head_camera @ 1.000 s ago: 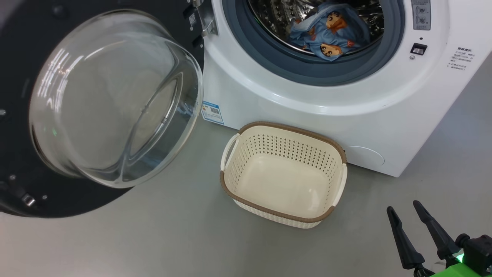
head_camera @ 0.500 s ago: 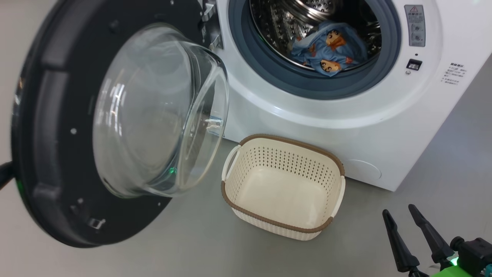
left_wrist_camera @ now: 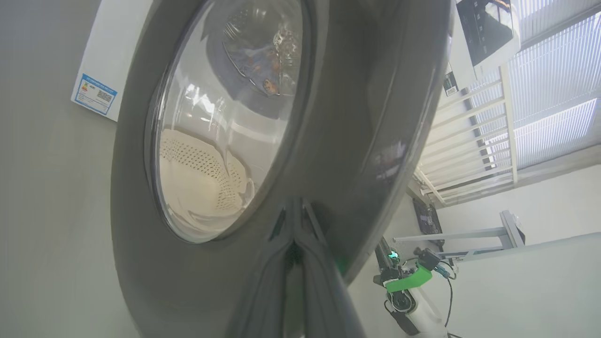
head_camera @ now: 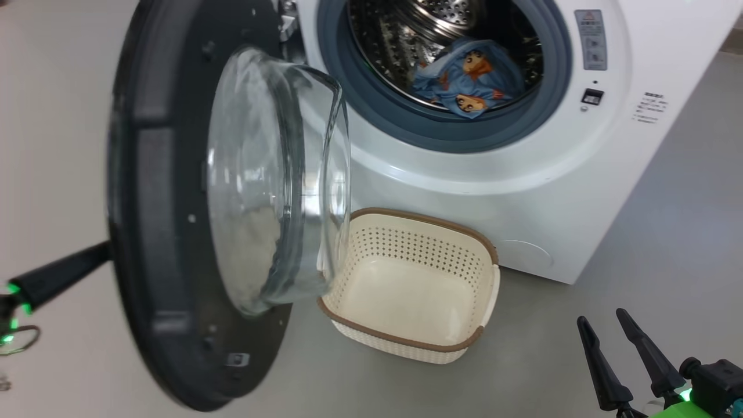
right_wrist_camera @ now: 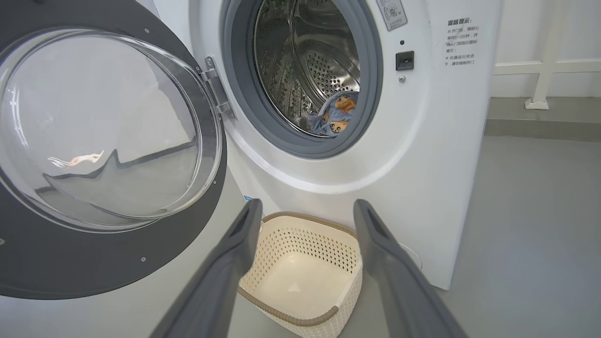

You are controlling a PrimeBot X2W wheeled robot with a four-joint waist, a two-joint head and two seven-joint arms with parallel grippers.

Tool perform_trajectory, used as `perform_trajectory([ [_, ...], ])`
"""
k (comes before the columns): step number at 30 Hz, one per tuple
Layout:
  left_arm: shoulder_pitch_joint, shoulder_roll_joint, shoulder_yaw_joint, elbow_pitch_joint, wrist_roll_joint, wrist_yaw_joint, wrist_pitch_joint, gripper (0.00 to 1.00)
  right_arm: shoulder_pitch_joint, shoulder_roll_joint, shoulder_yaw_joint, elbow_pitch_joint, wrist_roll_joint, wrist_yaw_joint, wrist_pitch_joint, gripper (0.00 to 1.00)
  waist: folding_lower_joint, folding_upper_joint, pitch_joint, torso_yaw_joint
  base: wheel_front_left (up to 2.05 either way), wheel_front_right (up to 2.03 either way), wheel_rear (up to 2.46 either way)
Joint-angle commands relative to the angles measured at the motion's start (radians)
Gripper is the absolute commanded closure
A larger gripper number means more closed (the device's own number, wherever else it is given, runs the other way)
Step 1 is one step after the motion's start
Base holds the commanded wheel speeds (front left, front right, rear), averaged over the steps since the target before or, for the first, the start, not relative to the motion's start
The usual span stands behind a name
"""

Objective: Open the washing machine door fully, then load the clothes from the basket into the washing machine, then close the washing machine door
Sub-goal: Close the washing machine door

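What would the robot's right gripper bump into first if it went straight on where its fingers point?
Most likely the white front of the washing machine, just above the basket. The right gripper, open, points there in its wrist view, though depth is hard to judge.

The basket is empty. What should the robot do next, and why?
Probably push the washing machine door shut with the left gripper, whose closed jaws sit at its outer side. The clothes lie in the drum, the basket is empty, and the door stands open.
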Motion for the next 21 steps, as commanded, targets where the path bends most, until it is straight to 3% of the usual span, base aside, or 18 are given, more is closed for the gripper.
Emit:
perform_trajectory([
  [1, -0.031, 0.023, 0.021, -0.059, -0.016, -0.004, 0.017, 1.00, -0.001, -0.015, 0.016, -0.024, -0.009, 0.006, -0.005, 0.00, 0.0000, 0.0000, 0.005, -0.022, 0.00, 0.00, 0.00],
  [11, -0.103, -0.067, -0.118, -0.155, 0.016, -0.004, 0.028, 1.00, -0.012, -0.012, 0.003, -0.029, -0.011, 0.006, -0.005, 0.00, 0.0000, 0.0000, 0.016, -0.109, 0.00, 0.00, 0.00],
  [21, -0.203, -0.159, -0.246, -0.138, 0.117, -0.004, -0.086, 1.00, -0.038, -0.011, -0.003, -0.030, -0.012, 0.006, -0.005, 0.00, 0.0000, 0.0000, 0.037, -0.196, 0.00, 0.00, 0.00],
])
